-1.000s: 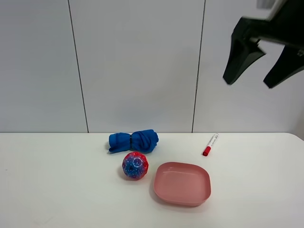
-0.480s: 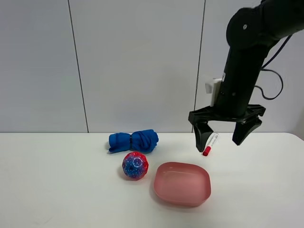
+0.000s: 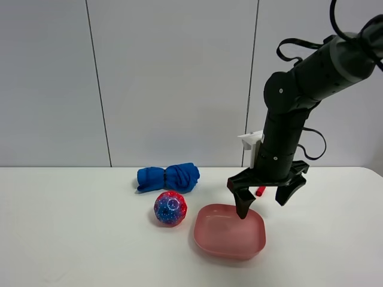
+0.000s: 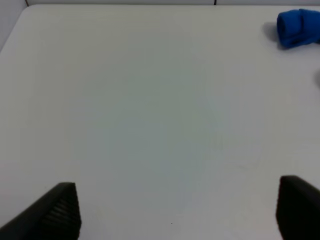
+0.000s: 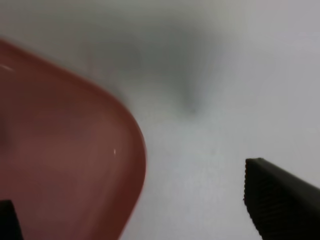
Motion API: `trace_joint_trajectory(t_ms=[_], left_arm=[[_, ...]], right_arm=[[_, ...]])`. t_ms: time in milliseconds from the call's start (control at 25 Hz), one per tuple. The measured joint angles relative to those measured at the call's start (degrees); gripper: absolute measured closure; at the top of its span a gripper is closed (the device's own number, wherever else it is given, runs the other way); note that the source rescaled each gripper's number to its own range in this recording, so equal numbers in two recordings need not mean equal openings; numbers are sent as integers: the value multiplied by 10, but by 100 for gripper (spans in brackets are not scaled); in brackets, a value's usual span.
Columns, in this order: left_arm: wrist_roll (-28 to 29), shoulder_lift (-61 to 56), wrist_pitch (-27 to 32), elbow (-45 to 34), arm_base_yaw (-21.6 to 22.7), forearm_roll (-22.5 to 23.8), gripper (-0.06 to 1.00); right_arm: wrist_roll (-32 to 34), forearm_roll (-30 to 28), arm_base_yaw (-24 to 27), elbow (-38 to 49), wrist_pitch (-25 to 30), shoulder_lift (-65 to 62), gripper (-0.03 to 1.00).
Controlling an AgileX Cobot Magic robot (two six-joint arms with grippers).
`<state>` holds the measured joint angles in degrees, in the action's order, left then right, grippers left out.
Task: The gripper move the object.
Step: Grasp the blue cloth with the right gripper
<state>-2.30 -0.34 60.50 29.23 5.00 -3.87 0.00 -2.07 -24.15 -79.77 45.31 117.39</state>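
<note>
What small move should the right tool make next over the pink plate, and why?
Probably lower the right tool a little. It is open and straddles the pink plate's far right rim, one side over the plate, the other over the table, and seems too high to close on the rim yet.

The pink dish (image 3: 228,247) looks like smooth moulded plastic with a soft sheen; a small glint sits near its rim in the right wrist view. Just beside the dish, the red-and-blue ball (image 3: 170,208) is glossy, with a bright highlight. Behind the dish and off to its left, the blue roll (image 3: 168,177) is matt cloth, soft and creased. The worktop (image 3: 72,227) is white, smooth and matt. The right hand (image 3: 261,205) at the dish is matt black, its fingers (image 5: 280,197) finely ribbed.
</note>
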Motion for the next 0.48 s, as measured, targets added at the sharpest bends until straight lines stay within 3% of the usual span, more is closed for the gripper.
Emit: trace_joint_trajectory(t_ms=[480], left_arm=[[0,0,0,0,0,0,-6]], right_arm=[[-18,8,1,-1,-25,16,1]])
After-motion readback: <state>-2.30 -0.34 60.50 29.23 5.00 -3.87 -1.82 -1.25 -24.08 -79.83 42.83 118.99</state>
